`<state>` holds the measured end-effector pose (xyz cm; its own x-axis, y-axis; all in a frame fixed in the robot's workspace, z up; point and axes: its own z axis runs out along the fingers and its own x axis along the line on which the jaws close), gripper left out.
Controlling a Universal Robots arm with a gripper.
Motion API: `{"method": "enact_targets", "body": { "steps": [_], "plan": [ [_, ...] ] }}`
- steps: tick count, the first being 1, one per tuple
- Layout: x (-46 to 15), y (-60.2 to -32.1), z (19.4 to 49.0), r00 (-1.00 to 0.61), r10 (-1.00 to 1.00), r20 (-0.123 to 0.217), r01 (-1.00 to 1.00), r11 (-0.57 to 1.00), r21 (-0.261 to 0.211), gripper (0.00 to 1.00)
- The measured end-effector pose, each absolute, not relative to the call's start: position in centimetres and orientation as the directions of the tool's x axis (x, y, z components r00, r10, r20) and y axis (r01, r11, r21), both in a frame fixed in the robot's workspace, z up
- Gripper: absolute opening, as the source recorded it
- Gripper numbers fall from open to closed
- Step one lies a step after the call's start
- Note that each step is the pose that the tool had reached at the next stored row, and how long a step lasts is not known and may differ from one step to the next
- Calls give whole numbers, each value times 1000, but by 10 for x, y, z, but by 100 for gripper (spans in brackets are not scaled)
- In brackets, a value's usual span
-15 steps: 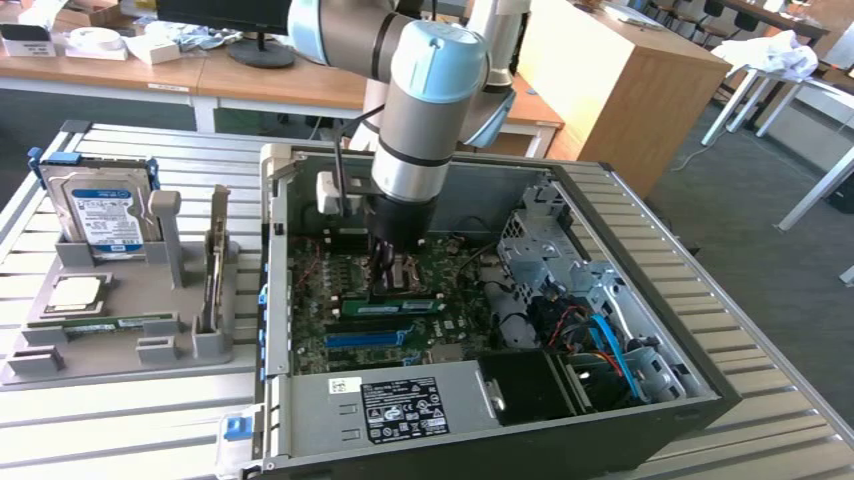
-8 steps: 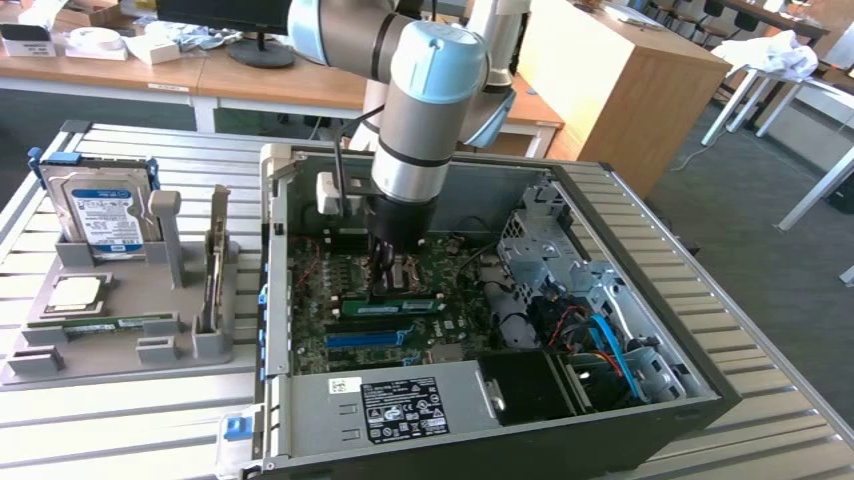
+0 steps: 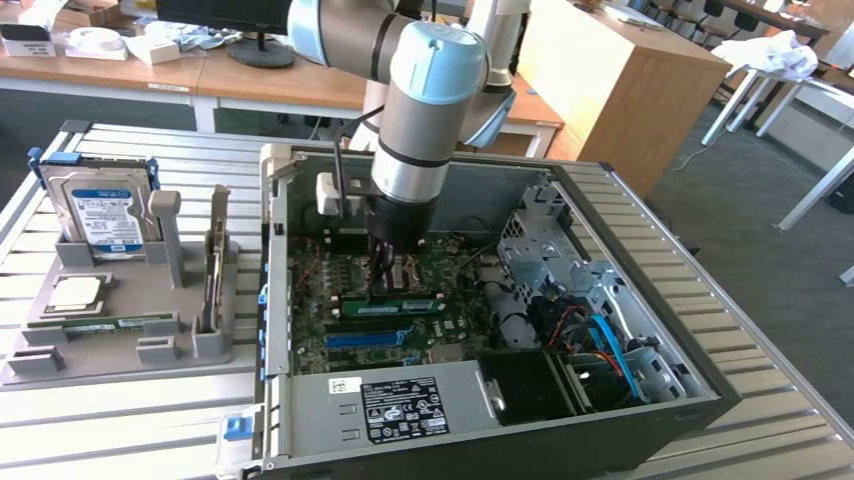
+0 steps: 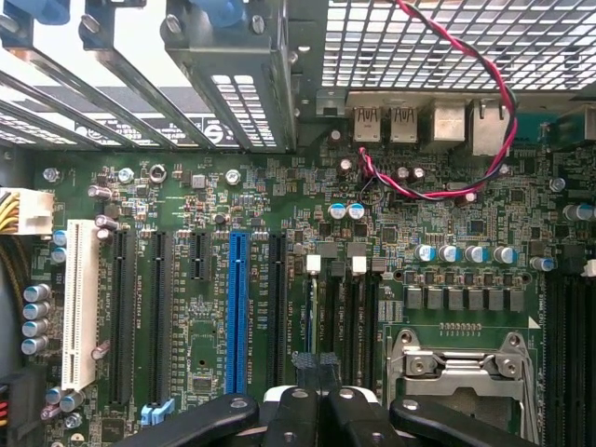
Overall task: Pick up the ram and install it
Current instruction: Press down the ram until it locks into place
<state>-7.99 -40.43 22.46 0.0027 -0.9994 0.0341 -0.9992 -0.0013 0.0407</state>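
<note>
Since the arm reaches straight down into the open PC case (image 3: 667, 270), the gripper (image 3: 391, 283) sits right over the memory slots (image 4: 358, 317), between the blue expansion slot (image 4: 237, 307) and the CPU socket (image 4: 461, 363); that vertical approach looks chosen so any push goes squarely into the slot. Fingers are closed tight together (image 4: 317, 396). The ram (image 3: 400, 305) lies lengthwise along the slot line directly under the fingertips, parallel to the blue slot. It isn't pinched; can't tell if it's being pressed from above, or whether it's fully seated. It reads as a thin green stick on edge, with paler patches along its face. The hard drive (image 3: 100, 210) stands in the grey tray (image 3: 120, 350), outside the case.
</note>
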Motion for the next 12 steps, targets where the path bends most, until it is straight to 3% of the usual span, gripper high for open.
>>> {"method": "enact_targets", "body": {
  "steps": [12],
  "plan": [
    [-80, -404, 223, 2, -999, 33, -999, -1, 34, 10]
  ]
}}
